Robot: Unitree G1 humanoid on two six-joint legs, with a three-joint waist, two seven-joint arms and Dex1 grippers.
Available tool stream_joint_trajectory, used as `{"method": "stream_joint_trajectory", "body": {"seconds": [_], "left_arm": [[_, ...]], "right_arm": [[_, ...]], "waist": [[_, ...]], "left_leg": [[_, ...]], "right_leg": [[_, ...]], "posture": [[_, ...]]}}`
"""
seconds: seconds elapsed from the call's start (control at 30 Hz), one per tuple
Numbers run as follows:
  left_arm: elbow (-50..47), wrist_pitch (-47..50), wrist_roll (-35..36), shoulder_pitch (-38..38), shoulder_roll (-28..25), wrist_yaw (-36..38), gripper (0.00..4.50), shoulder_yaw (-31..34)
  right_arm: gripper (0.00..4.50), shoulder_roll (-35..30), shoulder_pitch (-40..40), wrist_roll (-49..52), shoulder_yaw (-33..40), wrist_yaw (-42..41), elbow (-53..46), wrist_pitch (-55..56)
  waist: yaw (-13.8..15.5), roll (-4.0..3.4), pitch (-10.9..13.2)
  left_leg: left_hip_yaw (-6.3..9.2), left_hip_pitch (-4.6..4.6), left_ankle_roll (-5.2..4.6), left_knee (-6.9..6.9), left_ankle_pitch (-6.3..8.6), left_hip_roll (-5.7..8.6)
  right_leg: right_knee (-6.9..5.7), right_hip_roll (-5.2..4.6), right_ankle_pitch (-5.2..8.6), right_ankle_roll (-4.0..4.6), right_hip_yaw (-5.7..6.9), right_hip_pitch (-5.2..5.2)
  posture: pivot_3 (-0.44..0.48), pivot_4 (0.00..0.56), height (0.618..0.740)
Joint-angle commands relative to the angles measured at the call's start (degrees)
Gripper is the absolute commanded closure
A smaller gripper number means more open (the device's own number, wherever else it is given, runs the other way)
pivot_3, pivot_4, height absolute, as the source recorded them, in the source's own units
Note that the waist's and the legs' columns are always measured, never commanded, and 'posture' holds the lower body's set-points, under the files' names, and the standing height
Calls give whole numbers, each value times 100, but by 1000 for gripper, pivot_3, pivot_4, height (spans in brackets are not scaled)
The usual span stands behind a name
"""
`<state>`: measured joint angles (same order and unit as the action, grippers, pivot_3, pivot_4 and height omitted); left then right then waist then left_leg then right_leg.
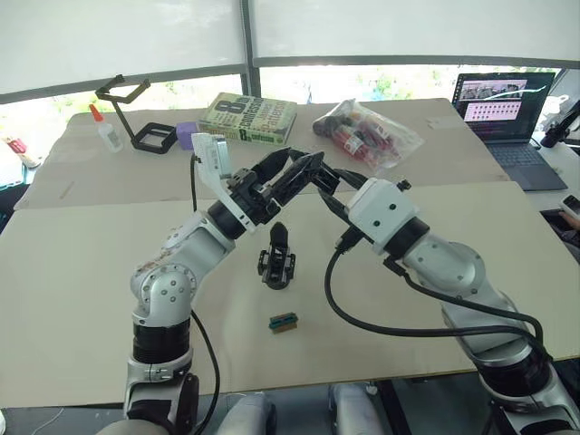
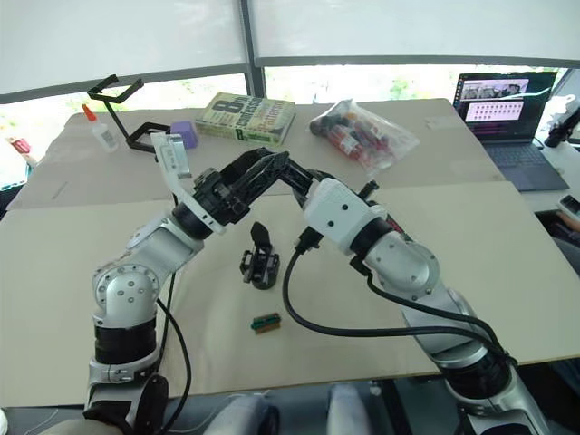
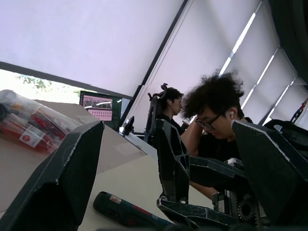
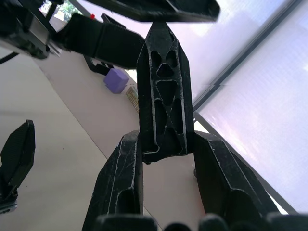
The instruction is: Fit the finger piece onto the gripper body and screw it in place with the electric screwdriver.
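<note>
The small green-and-brown block (image 1: 284,322) is lying closest, on the counter (image 1: 82,299) near the front edge. Just behind it the gripper body (image 1: 277,257) is standing upright, its 1 black finger pointing up. It is probably waiting like that so the missing part can slide on from above.

Up in the air over it, the 2 arms are meeting. The right claw (image 4: 163,144) is squeezing the finger piece (image 4: 163,91) by its wide end, with the pointed tip sticking out. The left claw (image 1: 294,177) is spread wide open around that tip, holding nothing — I think the piece is being passed across or turned.

The electric screwdriver (image 3: 127,215) is lying flat on the counter, untouched.

Farther back a book (image 1: 247,118), a glue bottle (image 1: 106,129), a plastic bag of things (image 1: 367,131) and a laptop (image 1: 507,113) are sitting well apart. 2 people are sitting beyond the counter. Nothing is blocking the gripper body.
</note>
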<state>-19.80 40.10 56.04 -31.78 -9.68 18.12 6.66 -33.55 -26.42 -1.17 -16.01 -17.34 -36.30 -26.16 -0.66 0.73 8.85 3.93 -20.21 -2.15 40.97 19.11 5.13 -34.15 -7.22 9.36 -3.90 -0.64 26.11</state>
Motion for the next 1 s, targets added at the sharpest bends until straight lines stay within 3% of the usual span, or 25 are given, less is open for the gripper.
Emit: {"method": "stream_joint_trajectory", "body": {"seconds": [0.03,0.3,0.43,0.5,0.57,0.67,0.8,0.93,1.0], "left_arm": [[-125,-88,65,-88,51,19,860,-7],[-120,-219,13,-68,67,160,4470,-4],[-72,-283,-17,-94,15,235,4500,59],[11,-242,51,-161,-111,373,4500,132],[206,-67,217,-283,-391,701,4500,229],[624,469,600,-549,-1055,1502,4500,295],[1000,1334,824,-918,-2025,2896,4500,-76],[1069,1724,642,-1207,-2585,3982,4500,-639],[1085,1853,581,-1308,-2639,4158,4500,-810]], "right_arm": [[3387,68,34,-177,134,-107,-140,180],[3387,192,148,-282,229,-367,-139,184],[3387,243,247,87,467,-668,-246,-98],[2353,73,313,434,691,-1054,-350,-416],[1702,-280,315,931,1067,-1634,-408,-641],[678,-864,112,2434,1777,-2710,-405,-1612],[678,-1362,-537,4413,2278,-3417,-140,-3329],[678,-1418,-1341,5235,1958,-3391,236,-4419],[678,-1294,-1642,5484,1814,-3200,385,-4887]], "waist": [[-5,0,0],[-5,0,0],[-5,0,0],[-5,0,0],[-3,0,0],[-5,-1,0],[-43,-1,1],[-28,-1,1],[-16,-1,1]], "left_leg": [[0,0,0,0,0,0],[-1,-2,0,-1,0,0],[-1,-1,-1,-2,0,0],[-1,-2,-1,-2,0,1],[-1,-1,-1,-2,0,0],[-1,-1,-3,-2,0,-2],[-1,-1,-8,-6,3,-7],[0,-1,-8,-8,3,-9],[0,-1,-8,-7,3,-8]], "right_leg": [[1,1,0,0,0,1],[2,2,0,0,-1,2],[2,3,0,0,-4,2],[2,3,0,0,-5,2],[2,3,0,0,-5,2],[3,9,-1,2,-4,1],[6,13,-1,2,-4,1],[5,13,0,3,-2,1],[4,10,0,3,-4,0]], "posture": [[0,150,740],[0,150,740],[0,150,740],[0,150,740],[0,150,740],[0,150,740],[0,150,740],[0,150,740],[0,150,740]]}}
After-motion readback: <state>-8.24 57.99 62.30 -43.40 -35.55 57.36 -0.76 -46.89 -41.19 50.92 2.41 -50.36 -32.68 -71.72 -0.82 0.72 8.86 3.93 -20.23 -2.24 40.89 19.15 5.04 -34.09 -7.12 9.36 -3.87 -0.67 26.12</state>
